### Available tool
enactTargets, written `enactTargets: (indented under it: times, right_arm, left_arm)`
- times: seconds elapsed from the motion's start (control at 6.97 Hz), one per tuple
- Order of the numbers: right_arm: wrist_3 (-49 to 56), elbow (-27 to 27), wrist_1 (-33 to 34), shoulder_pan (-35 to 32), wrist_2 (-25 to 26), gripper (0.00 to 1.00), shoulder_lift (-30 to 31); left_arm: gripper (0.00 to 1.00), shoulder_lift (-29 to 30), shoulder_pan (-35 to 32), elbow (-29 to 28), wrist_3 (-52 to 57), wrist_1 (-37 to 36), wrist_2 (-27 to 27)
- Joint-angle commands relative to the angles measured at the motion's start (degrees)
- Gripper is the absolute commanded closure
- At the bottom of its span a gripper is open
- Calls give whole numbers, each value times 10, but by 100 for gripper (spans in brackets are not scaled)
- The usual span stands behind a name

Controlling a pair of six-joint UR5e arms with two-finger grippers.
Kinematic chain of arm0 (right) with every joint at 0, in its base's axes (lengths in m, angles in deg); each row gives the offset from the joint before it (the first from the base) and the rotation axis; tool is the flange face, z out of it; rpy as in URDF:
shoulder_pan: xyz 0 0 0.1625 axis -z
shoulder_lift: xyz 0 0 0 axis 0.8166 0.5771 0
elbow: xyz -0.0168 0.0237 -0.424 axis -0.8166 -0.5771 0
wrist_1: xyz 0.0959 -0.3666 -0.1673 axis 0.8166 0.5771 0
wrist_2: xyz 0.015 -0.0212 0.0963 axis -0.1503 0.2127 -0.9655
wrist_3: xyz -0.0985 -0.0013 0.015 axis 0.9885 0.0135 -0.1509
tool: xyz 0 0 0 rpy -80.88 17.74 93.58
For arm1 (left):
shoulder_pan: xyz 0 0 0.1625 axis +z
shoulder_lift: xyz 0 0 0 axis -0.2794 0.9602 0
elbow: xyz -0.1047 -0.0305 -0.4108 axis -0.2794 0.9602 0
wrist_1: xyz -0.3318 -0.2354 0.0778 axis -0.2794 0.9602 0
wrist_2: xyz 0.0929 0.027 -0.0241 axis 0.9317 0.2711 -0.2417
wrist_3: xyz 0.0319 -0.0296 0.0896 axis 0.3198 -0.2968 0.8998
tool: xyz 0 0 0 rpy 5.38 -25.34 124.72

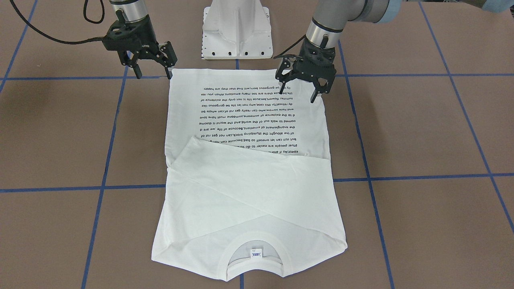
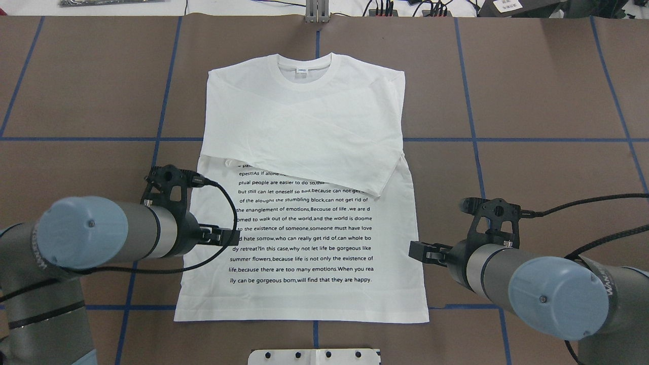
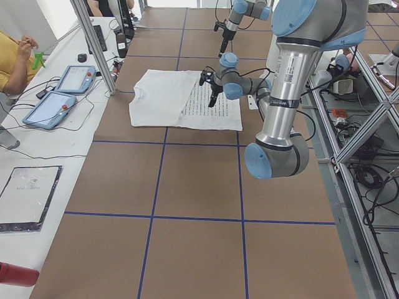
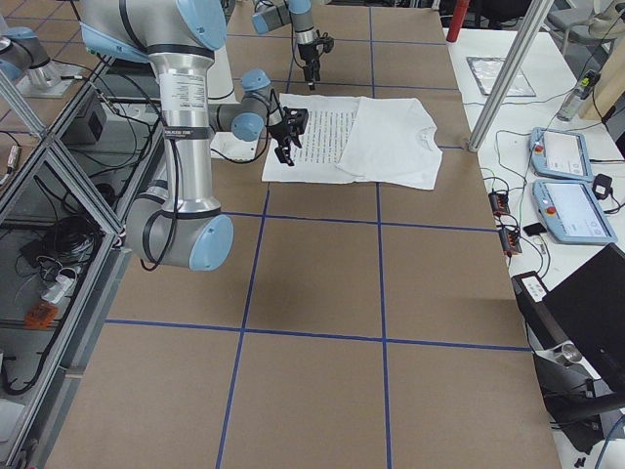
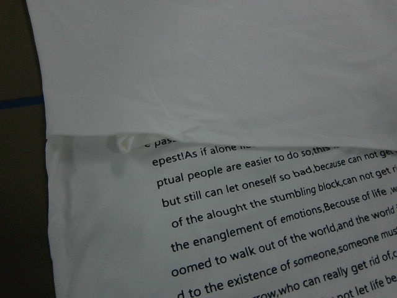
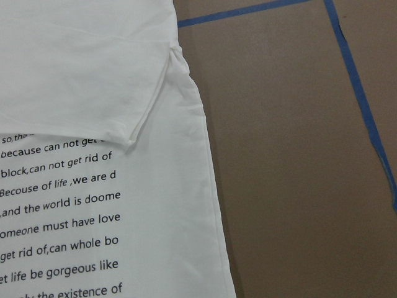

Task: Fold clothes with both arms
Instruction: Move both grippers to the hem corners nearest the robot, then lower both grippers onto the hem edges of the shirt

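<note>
Nearest the white fixed pedestal base (image 1: 237, 32) lies the straight hem of the white long-sleeved T-shirt (image 1: 249, 188), spread front-up on the brown paper-covered bench (image 1: 421, 132) marked with blue tape lines; the hem edge runs just in front of the base and is flat, not lifted.

The two black two-finger pincers hang at that hem, one to each side of the base. The right pincer (image 1: 153, 73) is open, jaws apart and empty, with one fingertip just beside the hem corner and the other over bare bench. The left pincer (image 1: 298, 94) is also open and empty, poised over the cloth at the opposite hem corner; its tips do not touch the fabric.

Farther from the base comes the block of small black printed text (image 1: 249, 116), mostly uncovered; beyond it the two long sleeves (image 1: 241, 172) are folded inward and cross over the chest, hiding the far lines of print. One folded edge there looks a little bunched in the left wrist view.

Farthest from the base sit the ribbed round collar (image 1: 253, 236) and the small neck tag (image 1: 256, 252).

By my reading, the sleeve folds are done and the body is a tidy rectangle. The lengthwise folding is left: neither hem corner is gripped yet, and the hem has not been carried away from the base toward the collar; so the task seems roughly midway.
</note>
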Motion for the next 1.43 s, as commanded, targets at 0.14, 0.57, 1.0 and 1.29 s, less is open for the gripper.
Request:
enactTargets:
  times: [0.14, 0.57, 1.0, 1.29]
  right_arm:
    - [-10, 0, -2, 13, 16, 0, 4]
    - [-10, -1, -1, 13, 16, 0, 4]
    - [-10, -1, -2, 14, 17, 0, 4]
    - [-10, -1, -1, 15, 17, 0, 3]
  left_arm:
    - [0, -76, 69, -6, -60, 6, 45]
    - [9, -100, 110, -6, -98, 5, 59]
    - [56, -101, 134, -6, -115, 2, 70]
    - [63, -102, 133, -5, -115, 2, 70]
